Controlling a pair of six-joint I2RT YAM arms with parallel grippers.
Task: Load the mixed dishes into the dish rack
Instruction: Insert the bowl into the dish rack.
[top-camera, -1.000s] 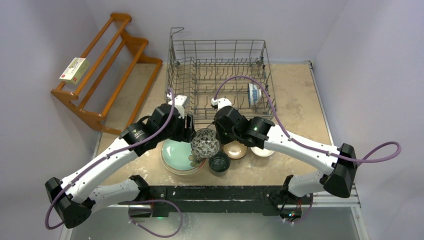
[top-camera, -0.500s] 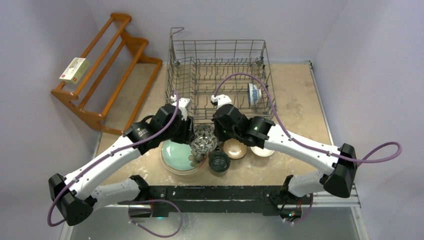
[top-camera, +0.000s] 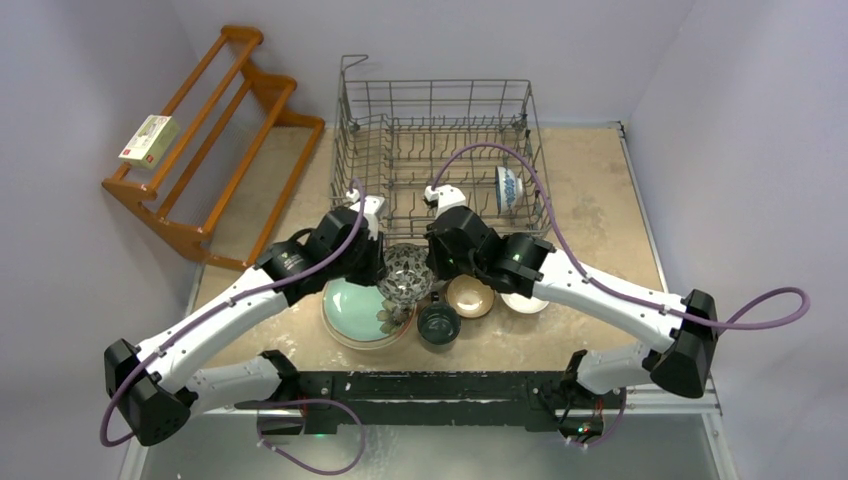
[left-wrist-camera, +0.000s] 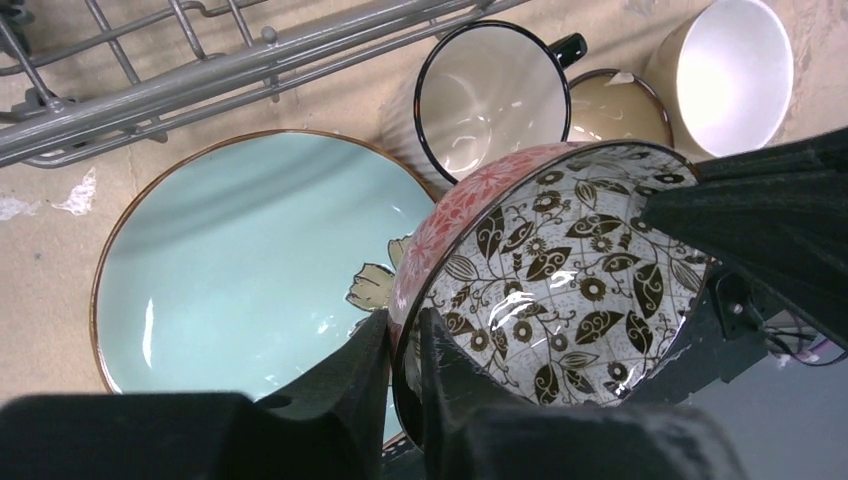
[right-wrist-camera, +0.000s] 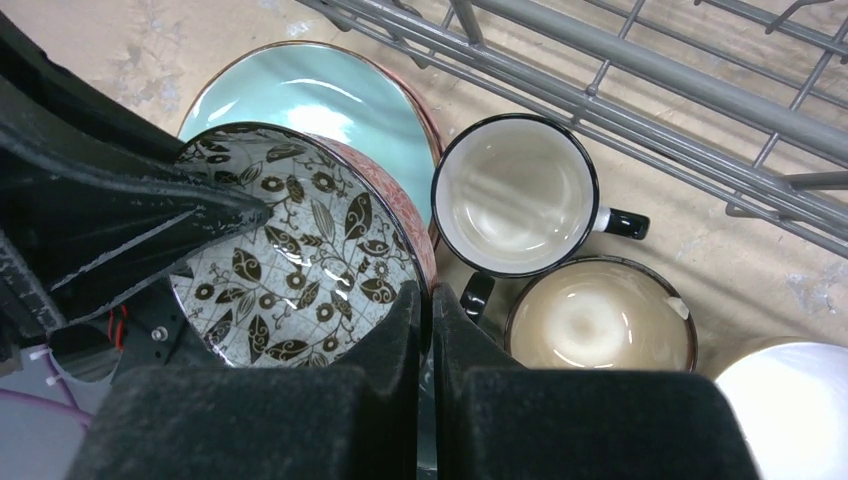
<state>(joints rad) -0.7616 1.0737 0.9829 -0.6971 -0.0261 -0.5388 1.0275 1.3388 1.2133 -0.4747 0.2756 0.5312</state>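
The near strip of the table (top-camera: 590, 190) is jammed. The mint plate (top-camera: 352, 305), dark mug (top-camera: 438, 323), beige bowl (top-camera: 470, 296) and white bowl (right-wrist-camera: 790, 410) crowd just beside the dish rack's (top-camera: 437, 100) near wall. Above them the left gripper (left-wrist-camera: 402, 335) and right gripper (right-wrist-camera: 425, 300) both pinch the patterned bowl (top-camera: 407, 278), blocking that way in. Inside the rack, only a blue-and-white bowl (top-camera: 508, 188) stands at the right; the left and middle rows are open from above. Right of the rack the tabletop is bare.
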